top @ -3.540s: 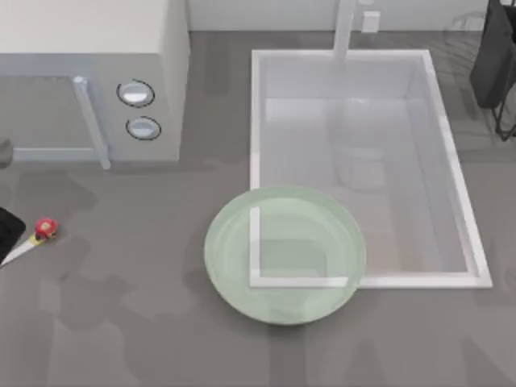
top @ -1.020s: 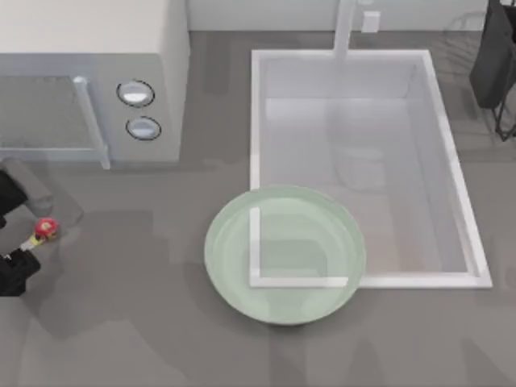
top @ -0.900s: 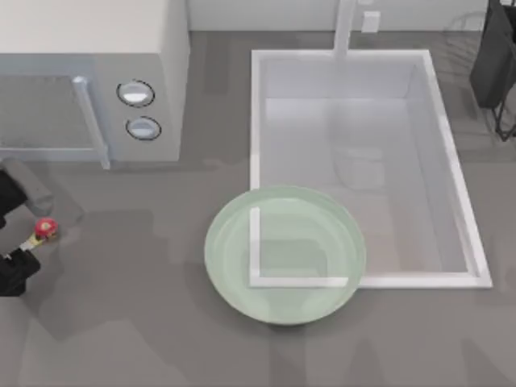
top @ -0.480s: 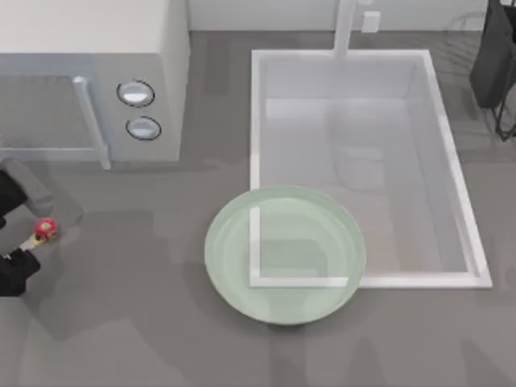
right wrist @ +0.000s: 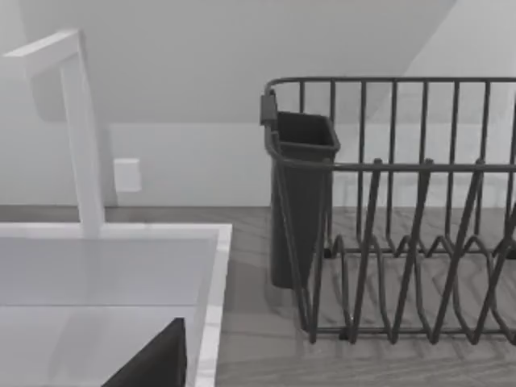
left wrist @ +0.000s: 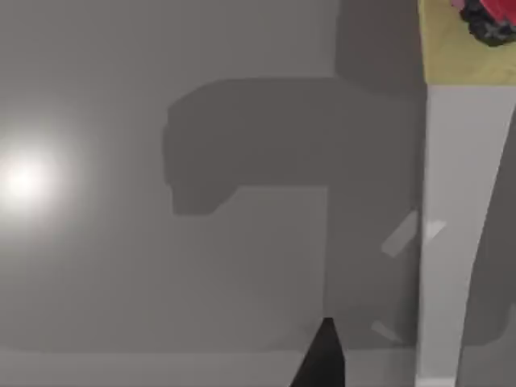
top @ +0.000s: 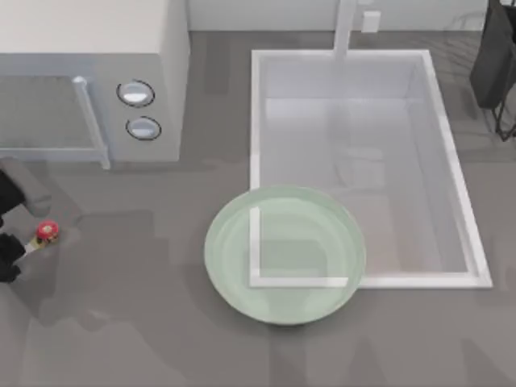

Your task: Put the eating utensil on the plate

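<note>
Top view: left gripper (top: 10, 234) is beside spoon (top: 42, 234), not holding it.

no readable text, no labels (knobs blank), no numbers

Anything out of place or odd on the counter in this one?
Yes: the plate sits half over the sink's near-left corner, whose rim shows through it. The spoon lies at the table's far left, at the left gripper, well apart from the plate.
</note>
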`<state>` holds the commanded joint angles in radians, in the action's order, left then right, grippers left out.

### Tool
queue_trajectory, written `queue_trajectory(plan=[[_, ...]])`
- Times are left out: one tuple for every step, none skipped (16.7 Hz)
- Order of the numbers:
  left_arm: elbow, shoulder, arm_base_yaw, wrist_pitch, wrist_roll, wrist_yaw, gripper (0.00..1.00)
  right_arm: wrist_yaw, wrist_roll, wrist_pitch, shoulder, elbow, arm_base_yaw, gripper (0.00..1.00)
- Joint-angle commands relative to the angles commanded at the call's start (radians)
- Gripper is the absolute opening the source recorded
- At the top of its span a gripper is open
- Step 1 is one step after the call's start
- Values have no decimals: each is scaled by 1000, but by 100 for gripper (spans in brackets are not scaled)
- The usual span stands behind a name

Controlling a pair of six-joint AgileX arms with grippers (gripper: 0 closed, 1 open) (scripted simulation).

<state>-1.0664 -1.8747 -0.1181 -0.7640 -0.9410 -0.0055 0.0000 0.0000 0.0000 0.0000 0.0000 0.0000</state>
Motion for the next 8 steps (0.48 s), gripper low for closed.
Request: queue_trajectory(plan=[[-4,15,-6,-17,0,-8,0,0,0,0,0,0,0,100],[-12,35,-14,-39,0,-18,0,0,0,0,0,0,0,100],[-25,58,-21,-66,-1,-29,0,0,0,0,0,0,0,100],[-41,80,-27,-96,-1,-38,0,0,0,0,0,0,0,100],[-61,102,-31,-129,-2,-45,0,0,0,0,0,0,0,100],[-85,123,-33,-164,-2,-48,0,0,0,0,0,0,0,100],[-110,139,-33,-199,-2,-48,0,0,0,0,0,0,0,100],[-136,151,-29,-234,-2,-44,0,0,0,0,0,0,0,100]])
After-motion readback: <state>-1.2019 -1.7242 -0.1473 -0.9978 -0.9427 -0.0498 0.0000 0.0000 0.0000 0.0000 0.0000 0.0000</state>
